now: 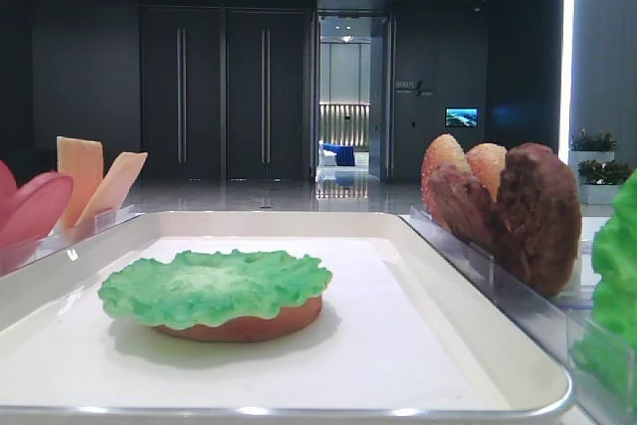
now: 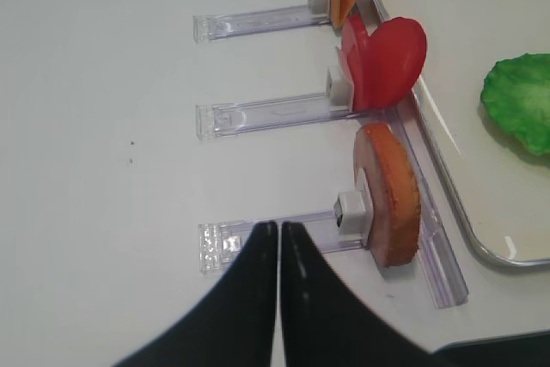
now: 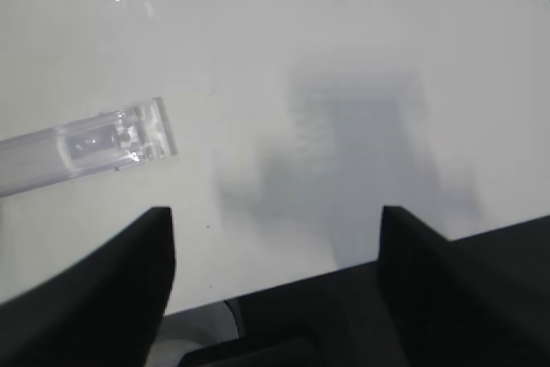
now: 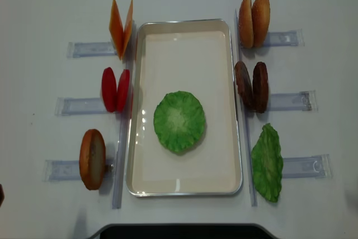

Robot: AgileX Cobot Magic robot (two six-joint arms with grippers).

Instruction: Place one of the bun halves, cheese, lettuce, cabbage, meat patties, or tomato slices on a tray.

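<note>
Three clear holders sit on the L side of the white table [image 4: 45,54], each w/ food standing on edge: cheese [image 4: 121,28] slices at the far end, tomato slices [image 4: 115,89] in the middle, one bun half [image 4: 92,159] nearest. L gripper [image 2: 279,242] hangs over the table just short of that bun half's holder, fingers pressed together, nothing between them. Center: tray [image 4: 184,32], w/ a lettuce [image 4: 179,121] leaf lying flat on top of another bun half [image 1: 244,325], about mid-tray; low view shows bun rim peeking out under the ruffled edge. R side, 3 more holders: two bun halves [image 4: 254,21] at far end, meat patties [image 4: 251,86] in the middle, a second lettuce leaf [image 4: 267,162] nearest. R gripper [image 3: 275,238] is spread wide over bare table, nothing held, w/ the end of a clear holder [image 3: 86,148] to its upper L in wrist view.
</note>
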